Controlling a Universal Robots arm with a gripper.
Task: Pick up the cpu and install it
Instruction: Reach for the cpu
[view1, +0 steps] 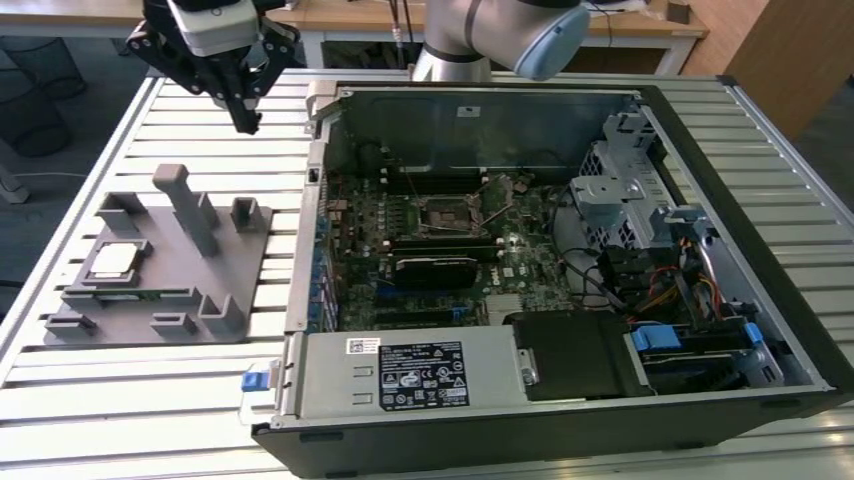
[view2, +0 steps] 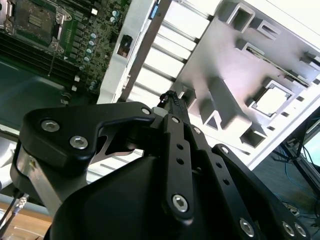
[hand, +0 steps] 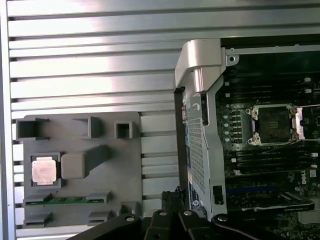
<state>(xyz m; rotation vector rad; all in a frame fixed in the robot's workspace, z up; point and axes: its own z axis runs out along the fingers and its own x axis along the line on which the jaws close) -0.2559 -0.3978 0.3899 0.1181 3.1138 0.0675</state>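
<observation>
— What carries everything here?
— A worktop of pale metal slats.
— And what lies on it?
— Two things. A grey fixture plate lies flat toward the exterior view's left. An open computer case lies on its side near it, to the right, with a narrow strip of bare slats between them.
</observation>
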